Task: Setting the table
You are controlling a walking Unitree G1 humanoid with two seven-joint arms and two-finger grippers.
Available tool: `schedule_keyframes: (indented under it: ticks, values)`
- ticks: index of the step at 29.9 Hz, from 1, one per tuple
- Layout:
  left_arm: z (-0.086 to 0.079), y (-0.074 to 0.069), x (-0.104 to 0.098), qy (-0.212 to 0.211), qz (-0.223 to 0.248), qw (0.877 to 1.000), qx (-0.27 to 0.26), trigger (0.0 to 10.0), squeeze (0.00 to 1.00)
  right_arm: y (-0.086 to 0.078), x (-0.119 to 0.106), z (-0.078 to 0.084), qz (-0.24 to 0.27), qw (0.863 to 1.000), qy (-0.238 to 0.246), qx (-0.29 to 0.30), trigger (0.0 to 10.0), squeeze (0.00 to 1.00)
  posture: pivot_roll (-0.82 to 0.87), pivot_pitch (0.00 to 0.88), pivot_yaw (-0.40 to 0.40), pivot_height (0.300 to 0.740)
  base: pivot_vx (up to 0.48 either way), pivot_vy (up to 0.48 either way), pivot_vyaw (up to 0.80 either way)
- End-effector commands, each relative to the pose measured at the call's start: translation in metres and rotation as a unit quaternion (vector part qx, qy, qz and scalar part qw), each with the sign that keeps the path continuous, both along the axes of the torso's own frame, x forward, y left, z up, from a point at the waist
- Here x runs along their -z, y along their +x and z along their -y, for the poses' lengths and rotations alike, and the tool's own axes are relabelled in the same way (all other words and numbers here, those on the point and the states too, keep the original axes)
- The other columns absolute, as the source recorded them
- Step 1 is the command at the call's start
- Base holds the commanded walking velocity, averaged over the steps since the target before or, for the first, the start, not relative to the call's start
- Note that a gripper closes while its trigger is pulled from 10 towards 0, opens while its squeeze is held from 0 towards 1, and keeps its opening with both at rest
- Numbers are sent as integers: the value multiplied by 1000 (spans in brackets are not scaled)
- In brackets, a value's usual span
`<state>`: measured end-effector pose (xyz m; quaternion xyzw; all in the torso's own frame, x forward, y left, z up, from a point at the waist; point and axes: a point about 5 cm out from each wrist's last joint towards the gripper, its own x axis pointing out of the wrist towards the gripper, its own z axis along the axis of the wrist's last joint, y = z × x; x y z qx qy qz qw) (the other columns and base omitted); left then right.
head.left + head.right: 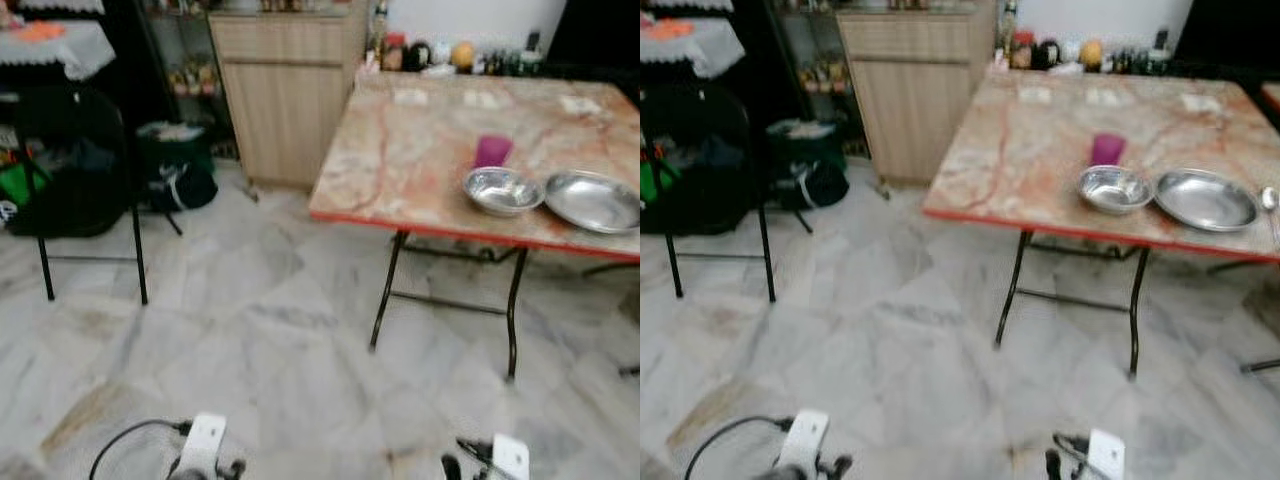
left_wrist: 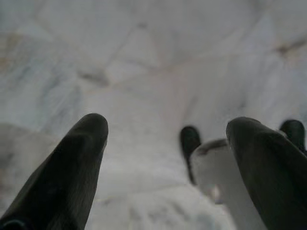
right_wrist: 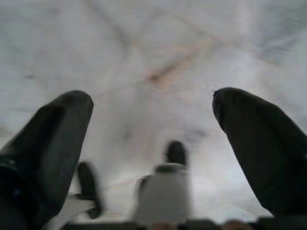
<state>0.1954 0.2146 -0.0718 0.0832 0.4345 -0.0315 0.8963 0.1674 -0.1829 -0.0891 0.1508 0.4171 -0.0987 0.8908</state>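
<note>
- Both arms hung low over the marble floor, left gripper and right gripper each spread wide with nothing between the fingers.
- The table sat well ahead of the right gripper and off to its right.
- Steel bowl and steel plate sat side by side near the table's red front edge, purple cup just behind the bowl.
- Plenty of open floor between grippers and table; a black chair stood far ahead of the left gripper.

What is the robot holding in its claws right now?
Nothing. The left gripper and the right gripper both hang open over the marble floor, with nothing between their fingers. The bowl sits untouched on the table.
</note>
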Motion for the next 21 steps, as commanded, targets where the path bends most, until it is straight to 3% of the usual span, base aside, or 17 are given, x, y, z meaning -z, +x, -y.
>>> schedule_keyframes:
  ticks: [1, 12, 21]
  values:
    - [6, 1, 1, -11, 3, 1000, 3, 10000, 0, -2, -1, 12, -1, 1000, -13, 11, 10000, 0, 41, 0, -8, 740, 0, 0, 0]
    - [8, 2, 0, -15, 6, 1000, 8, 10000, 0, -2, -1, 11, 2, 1000, -11, 13, 10000, 0, 47, 0, -5, 740, 0, 0, 0]
    - [9, 3, 0, -13, 7, 1000, 13, 10000, 0, -2, -1, 10, 3, 1000, -9, 14, 10000, 0, 51, 0, -4, 740, 346, 0, 0]
